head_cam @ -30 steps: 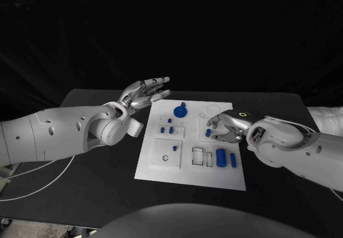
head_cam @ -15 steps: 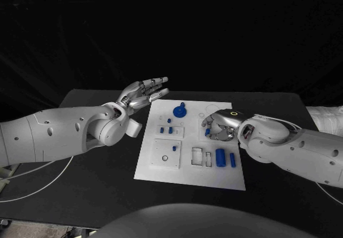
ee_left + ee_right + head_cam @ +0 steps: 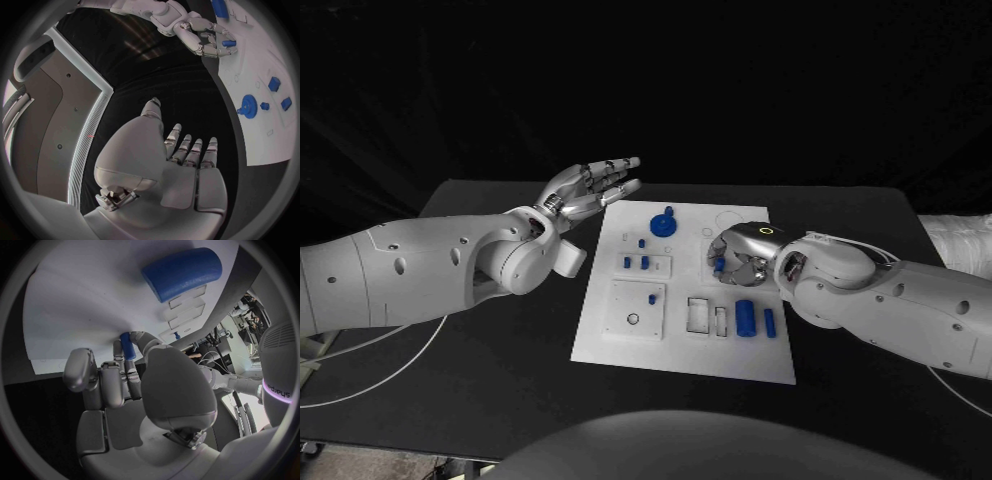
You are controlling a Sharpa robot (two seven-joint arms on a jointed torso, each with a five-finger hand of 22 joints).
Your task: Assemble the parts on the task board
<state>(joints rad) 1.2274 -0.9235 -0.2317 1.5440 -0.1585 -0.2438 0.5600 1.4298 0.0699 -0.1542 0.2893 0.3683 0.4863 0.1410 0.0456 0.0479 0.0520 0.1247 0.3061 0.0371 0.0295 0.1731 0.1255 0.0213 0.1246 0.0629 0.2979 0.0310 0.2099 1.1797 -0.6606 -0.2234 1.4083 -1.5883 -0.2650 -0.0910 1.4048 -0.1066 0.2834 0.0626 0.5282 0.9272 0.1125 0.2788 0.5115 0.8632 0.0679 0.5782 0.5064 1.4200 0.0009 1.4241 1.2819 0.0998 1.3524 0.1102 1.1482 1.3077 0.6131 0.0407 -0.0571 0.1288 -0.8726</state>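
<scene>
The white task board (image 3: 625, 335) lies in the middle of the black table. My right hand (image 3: 740, 255) hovers low over the board's right middle with fingers curled, pinching a small blue peg (image 3: 127, 346) at its fingertips; the left wrist view also catches this peg (image 3: 229, 43). My left hand (image 3: 596, 185) is raised beyond the board's far left corner, fingers (image 3: 187, 150) spread and holding nothing. A blue gear (image 3: 665, 224) stands at the board's far end, with four short blue pegs (image 3: 636, 262) below it. A thick blue cylinder (image 3: 747, 318) and a thin blue pin (image 3: 770, 320) lie near the right edge.
White rectangular slots (image 3: 705, 316) sit beside the thick cylinder (image 3: 181, 273), and a square block with a round hole (image 3: 635, 310) lies on the board's left half. Black table surface (image 3: 488, 370) surrounds the board. My white forearms reach in from both sides.
My right hand has shifted slightly left over the board and rolled at the wrist, still with the blue peg. The left hand has stayed still.
</scene>
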